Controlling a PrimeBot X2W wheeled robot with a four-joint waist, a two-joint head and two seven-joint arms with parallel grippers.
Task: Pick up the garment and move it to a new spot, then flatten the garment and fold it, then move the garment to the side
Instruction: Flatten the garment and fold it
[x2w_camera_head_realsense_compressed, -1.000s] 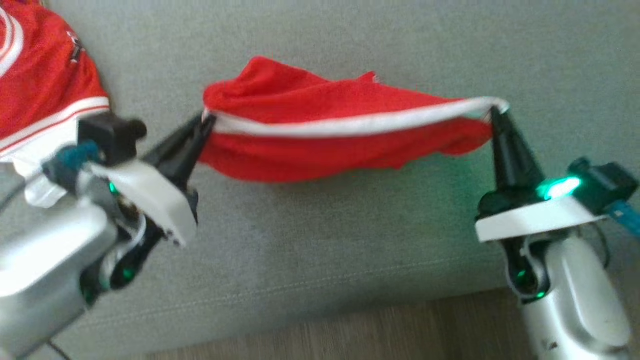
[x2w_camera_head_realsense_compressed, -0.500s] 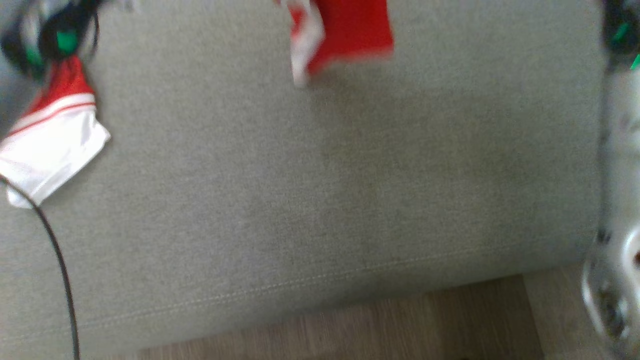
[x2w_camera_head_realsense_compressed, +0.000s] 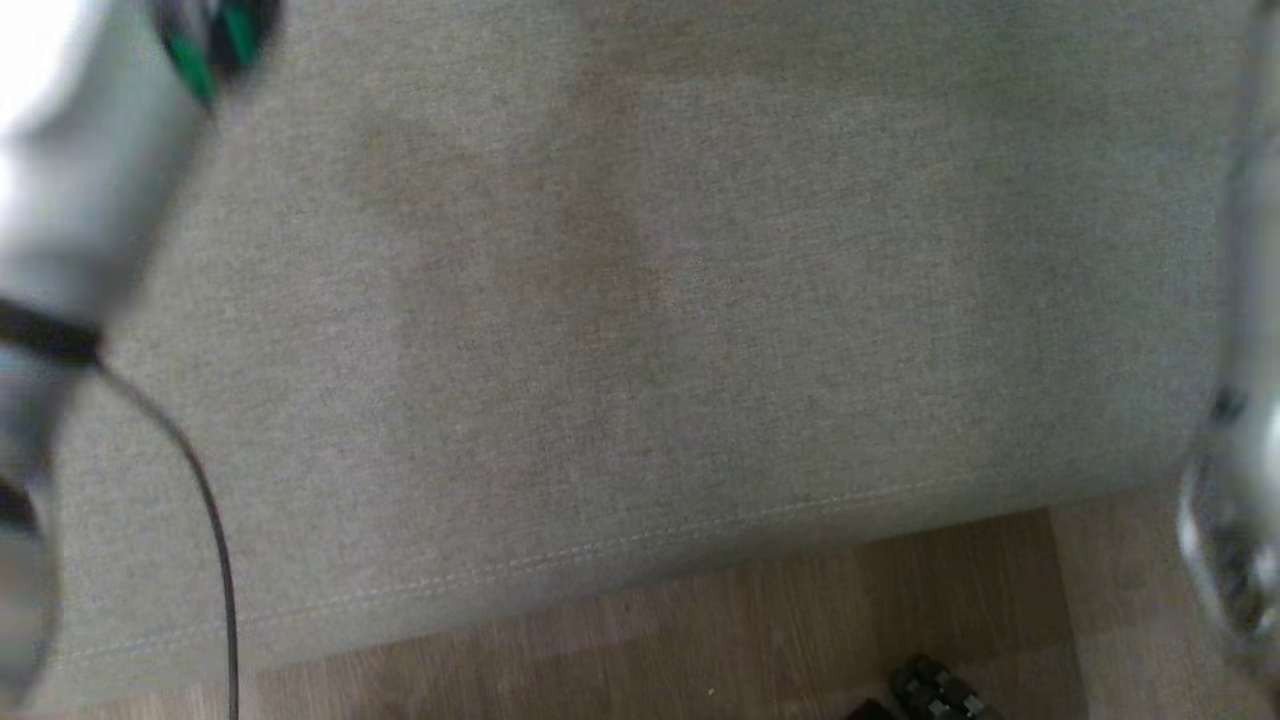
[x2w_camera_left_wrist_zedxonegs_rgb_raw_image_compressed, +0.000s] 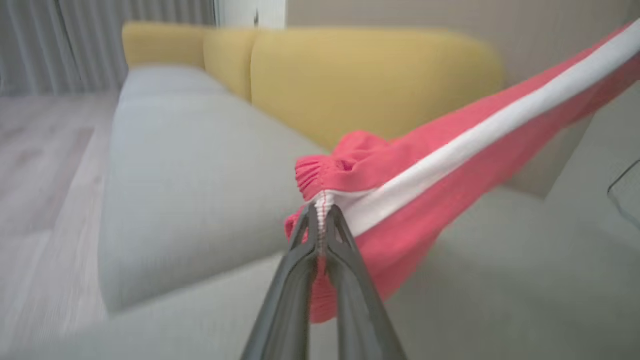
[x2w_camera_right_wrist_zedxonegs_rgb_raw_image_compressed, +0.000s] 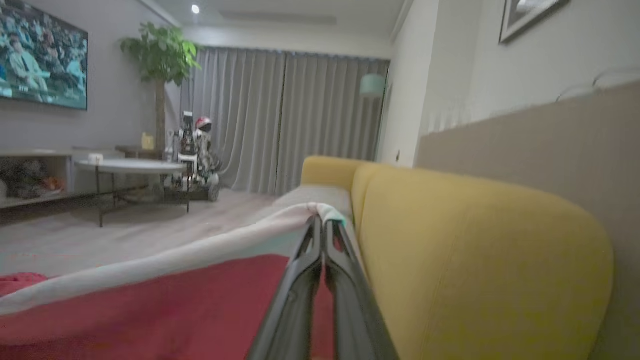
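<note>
Head camera had shifted since a second earlier. Red white-banded cloth garment (x2w_camera_left_wrist_zedxonegs_rgb_raw_image_compressed: 440, 200) hung stretched above grey fabric sofa seat (x2w_camera_head_realsense_compressed: 700, 350), left gripper (x2w_camera_left_wrist_zedxonegs_rgb_raw_image_compressed: 320, 211) and right gripper (x2w_camera_right_wrist_zedxonegs_rgb_raw_image_compressed: 320, 222) each clamped on its band. Thin black cable (x2w_camera_head_realsense_compressed: 205, 500) crossed seat's left.

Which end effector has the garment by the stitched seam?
The left end effector: it pinches the white band of the garment right at a red-stitched seam beside gathered fabric. The right end effector holds a plain stretch of that band.

Open room over the grey cushion (x2w_camera_head_realsense_compressed: 640, 300) (black cable (x2w_camera_head_realsense_compressed: 215, 540) hangs at left).
</note>
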